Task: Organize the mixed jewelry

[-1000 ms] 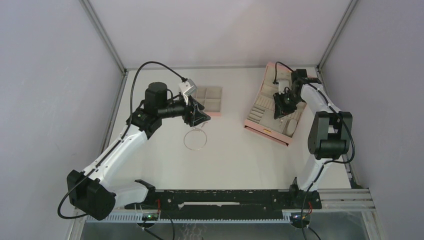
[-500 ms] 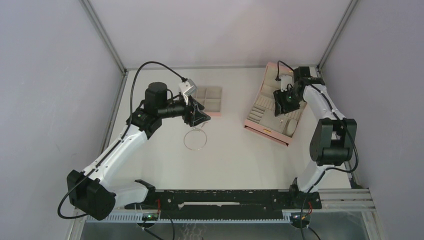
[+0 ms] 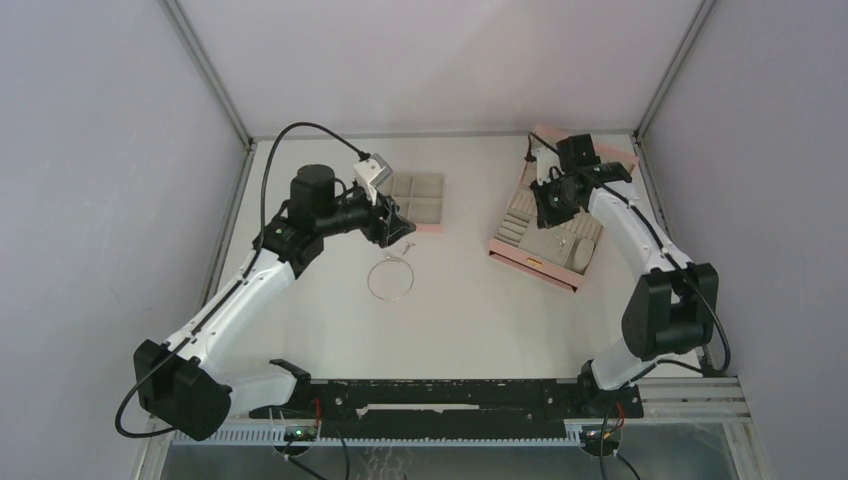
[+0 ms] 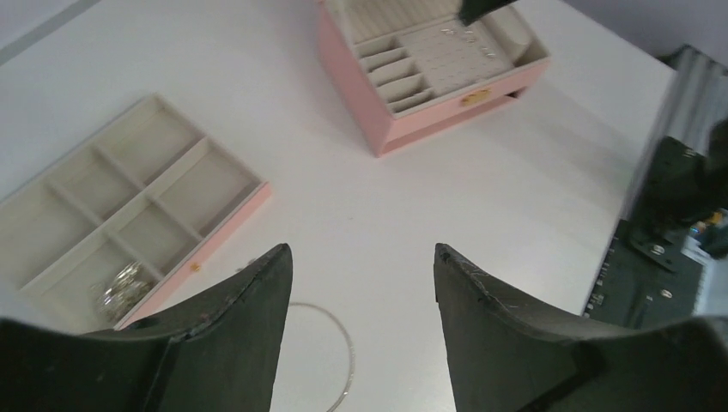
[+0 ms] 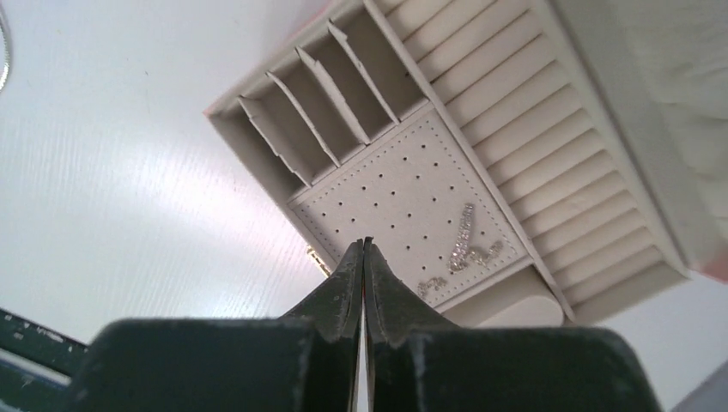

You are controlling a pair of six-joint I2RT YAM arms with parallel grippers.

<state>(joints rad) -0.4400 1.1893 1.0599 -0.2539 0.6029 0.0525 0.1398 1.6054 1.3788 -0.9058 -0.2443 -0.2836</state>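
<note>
The thin silver wire hoop (image 3: 369, 282) lies flat on the white table, just in front of my left gripper (image 3: 393, 224). In the left wrist view the left gripper (image 4: 360, 257) is open and empty above the table, with part of the hoop (image 4: 348, 365) showing between its fingers. A tiny silver piece (image 3: 408, 247) lies between the hoop and the pink tray. A small silver cluster (image 4: 120, 287) sits in a tray compartment. My right gripper (image 5: 367, 243) is shut with nothing visible in it, over the box's perforated pad, where silver pieces (image 5: 468, 240) lie.
The pink compartment tray (image 3: 434, 203) lies behind the left gripper. The open pink box (image 3: 535, 262) stands at the right, with slots and ring rolls inside (image 5: 515, 129). Frame posts rise at the far corners.
My right arm has swung left and back over the box. My left gripper has drawn back a little toward the tray, uncovering the tiny silver piece. The hoop has not moved.
</note>
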